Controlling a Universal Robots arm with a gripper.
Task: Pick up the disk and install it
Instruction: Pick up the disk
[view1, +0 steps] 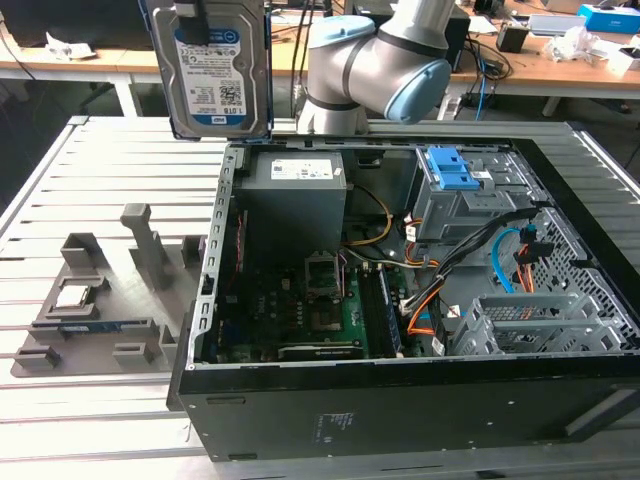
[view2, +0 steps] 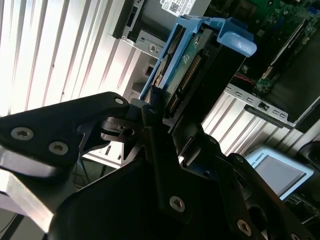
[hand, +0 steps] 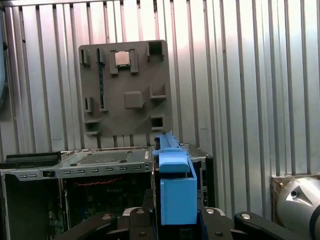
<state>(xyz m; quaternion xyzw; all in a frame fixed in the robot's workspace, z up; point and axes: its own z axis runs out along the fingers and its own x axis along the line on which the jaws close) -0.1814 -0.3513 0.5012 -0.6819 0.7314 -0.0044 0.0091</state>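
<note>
**A:** What is the hand (view2: 162, 112) doing at this moment?

**B:** It is grasping the disk (view1: 215, 70). In the first wrist view the black fingers (hand: 137, 220) are closing on either side of the blue bracket (hand: 176, 192) that is framing the drive.

**A:** And where is the disk sitting?

**B:** It is hanging upright in the air, with its white-and-blue label facing the exterior view. There it is showing above the far corner of the computer case (view1: 400, 410), on the exterior view's left. It is touching nothing but the hand.

**A:** What is lying below it?

**B:** The case is lying open on the slatted metal bench (view1: 60, 200). Inside, the motherboard (view1: 300, 310) is lying flat on the floor of the case, and the power supply (view1: 295, 190) is sitting at the back. The grey drive bay (view1: 460, 215) is standing toward the exterior view's right, carrying a blue latch (view1: 455, 170) on top. The disk is hanging well apart from that bay, not yet installed.

**A:** Anything beside the case?

**B:** A grey tray (view1: 95, 320) is resting on the bench just beside it, on the exterior view's left. A small square chip (view1: 74, 296) is sitting in one of its recesses.

**A:** And farther off?

**B:** The arm (view1: 380, 60) is bending behind the case, and wooden benches (view1: 560, 60) with clutter are standing beyond it.
</note>
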